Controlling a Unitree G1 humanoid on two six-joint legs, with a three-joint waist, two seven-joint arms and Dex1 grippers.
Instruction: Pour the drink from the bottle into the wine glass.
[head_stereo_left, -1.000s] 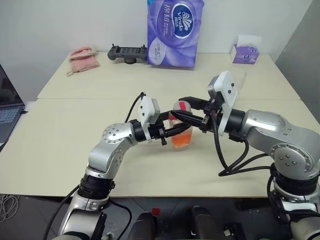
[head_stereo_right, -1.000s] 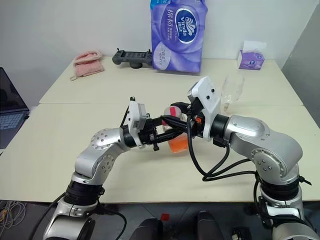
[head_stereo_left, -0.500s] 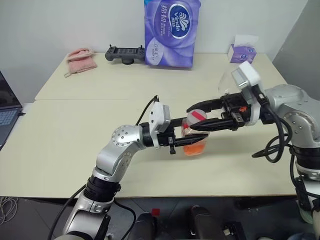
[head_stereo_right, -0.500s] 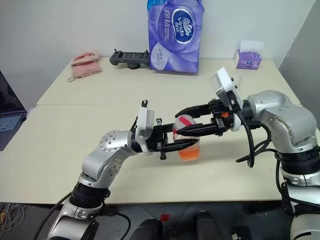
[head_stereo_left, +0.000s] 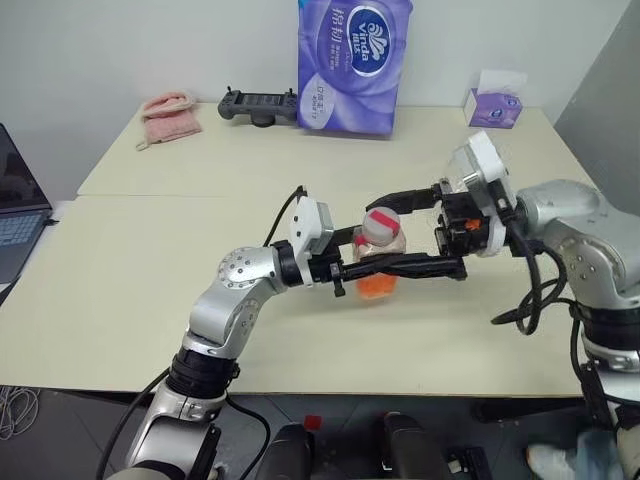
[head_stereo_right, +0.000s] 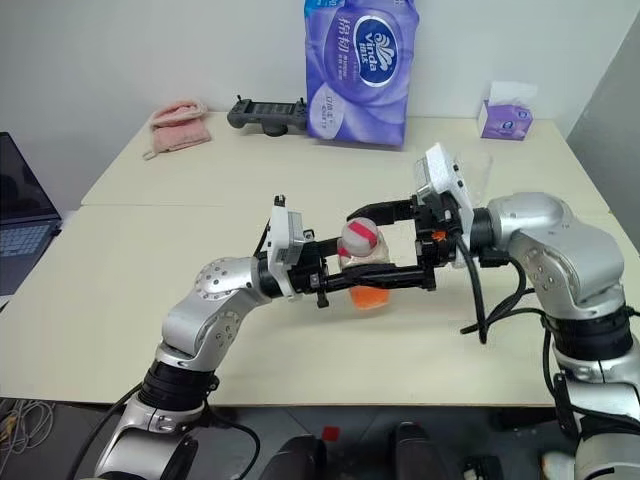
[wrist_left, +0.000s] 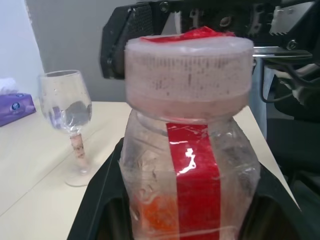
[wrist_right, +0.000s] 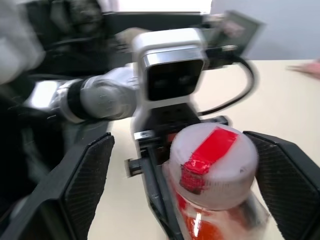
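My left gripper (head_stereo_left: 372, 266) is shut on the bottle (head_stereo_left: 378, 258), a clear plastic bottle held upright just above the table. The orange-red drink (head_stereo_left: 375, 288) sits in its lower part. A pale pink cap (wrist_right: 212, 155) with a strip of red tape is on top. My right gripper (head_stereo_left: 382, 236) reaches in from the right and is open, one finger (wrist_right: 85, 185) on each side of the cap and apart from it. The wine glass (wrist_left: 65, 102) stands empty on the table behind the bottle, past my right wrist.
At the back of the table are a purple tissue pack (head_stereo_left: 350, 60), a black controller (head_stereo_left: 255, 103), a pink cloth (head_stereo_left: 168, 112) and a small tissue box (head_stereo_left: 493, 105). A laptop (head_stereo_left: 15, 210) sits at the left edge. Bare tabletop (head_stereo_left: 130, 270) lies to the left of the arms.
My right gripper's fingers have spread wide apart around the cap and its wrist has turned. My left gripper has moved the bottle a little.
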